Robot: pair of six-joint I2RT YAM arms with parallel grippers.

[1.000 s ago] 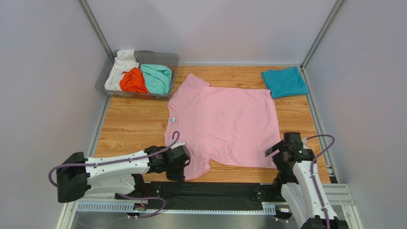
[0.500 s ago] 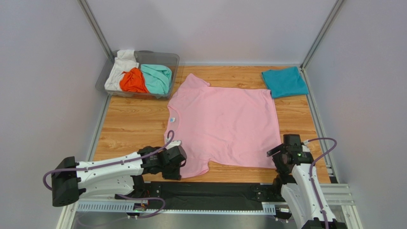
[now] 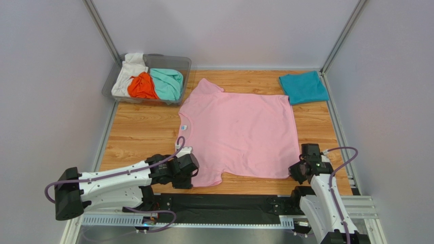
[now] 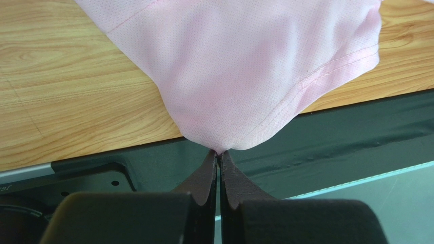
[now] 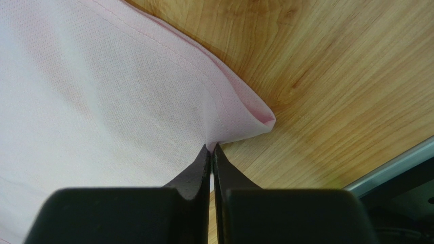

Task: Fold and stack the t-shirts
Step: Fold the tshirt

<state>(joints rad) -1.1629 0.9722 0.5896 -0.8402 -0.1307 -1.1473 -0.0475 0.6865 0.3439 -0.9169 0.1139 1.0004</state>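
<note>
A light pink t-shirt [image 3: 239, 132] lies spread flat on the wooden table, its small blue neck label [image 3: 184, 127] at the left. My left gripper [image 3: 192, 175] is shut on the near sleeve [image 4: 244, 76], pinching the fabric at its tips [image 4: 219, 151]. At the shirt's near right hem corner [image 5: 254, 119] my right gripper [image 3: 296, 170] is shut on the fabric, which bunches at the tips [image 5: 211, 146]. A teal-blue t-shirt [image 3: 303, 87] lies folded at the far right corner. White [image 3: 126, 71], orange [image 3: 141, 86] and mint-green [image 3: 168, 83] t-shirts sit crumpled in a bin.
The clear plastic bin [image 3: 184, 63] stands at the far left corner. A metal rail [image 3: 340, 133] borders the table's right side. Along the near edge runs a dark base plate [image 3: 224, 206].
My right gripper has closed onto the shirt's near right hem corner. The left arm has drawn slightly back and left with the sleeve still pinched.
</note>
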